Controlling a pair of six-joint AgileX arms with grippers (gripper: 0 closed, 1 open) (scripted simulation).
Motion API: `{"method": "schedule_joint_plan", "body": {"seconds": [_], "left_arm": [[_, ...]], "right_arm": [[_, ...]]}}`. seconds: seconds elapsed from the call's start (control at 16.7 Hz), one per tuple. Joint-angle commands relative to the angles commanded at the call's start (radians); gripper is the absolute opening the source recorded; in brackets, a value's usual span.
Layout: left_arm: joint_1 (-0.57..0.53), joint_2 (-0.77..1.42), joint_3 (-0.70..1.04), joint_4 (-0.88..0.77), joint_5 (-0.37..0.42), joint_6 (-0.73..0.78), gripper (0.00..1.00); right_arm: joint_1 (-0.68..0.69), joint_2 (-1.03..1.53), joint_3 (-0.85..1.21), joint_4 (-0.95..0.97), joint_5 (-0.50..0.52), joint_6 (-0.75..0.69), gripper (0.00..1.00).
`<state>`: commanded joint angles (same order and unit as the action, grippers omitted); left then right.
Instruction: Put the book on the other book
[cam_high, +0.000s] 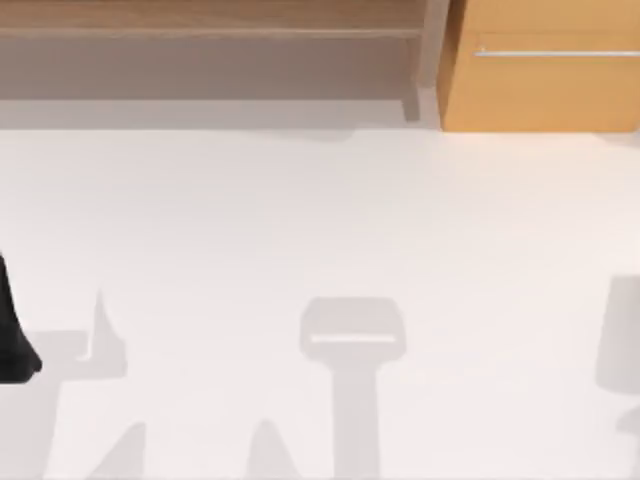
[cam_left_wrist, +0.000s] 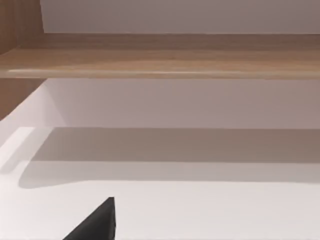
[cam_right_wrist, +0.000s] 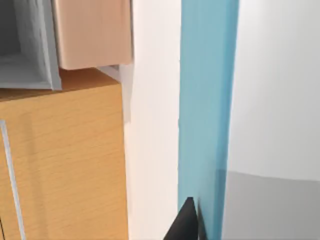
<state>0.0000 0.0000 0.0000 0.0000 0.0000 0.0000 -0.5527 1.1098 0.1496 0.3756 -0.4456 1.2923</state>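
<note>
White table (cam_high: 320, 220) from above, a wooden shelf (cam_high: 210, 25) and an orange-brown cabinet (cam_high: 545, 70) with a silver handle (cam_high: 555, 52) along its far edge; a dark part of my left arm (cam_high: 12, 335) sits at the table's left edge, and I cannot tell how either pair of my jaws stands. In the right wrist view a light blue book (cam_right_wrist: 207, 100) stands close before the camera, one dark fingertip (cam_right_wrist: 186, 222) touching its near edge, the cabinet beside it.
</note>
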Motion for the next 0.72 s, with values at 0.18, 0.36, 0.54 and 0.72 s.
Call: {"method": "schedule_joint_plan", "body": {"seconds": [0.18,0.36,0.54,0.72], "left_arm": [[0.000,0.000,0.000,0.000,0.000,0.000,1.00],[0.000,0.000,0.000,0.000,0.000,0.000,1.00],[0.000,0.000,0.000,0.000,0.000,0.000,1.00],[0.000,0.000,0.000,0.000,0.000,0.000,1.00]], "right_arm": [[0.000,0.000,0.000,0.000,0.000,0.000,0.38],[0.000,0.000,0.000,0.000,0.000,0.000,0.60],[0.000,0.000,0.000,0.000,0.000,0.000,0.83],[0.000,0.000,0.000,0.000,0.000,0.000,1.00]]}}
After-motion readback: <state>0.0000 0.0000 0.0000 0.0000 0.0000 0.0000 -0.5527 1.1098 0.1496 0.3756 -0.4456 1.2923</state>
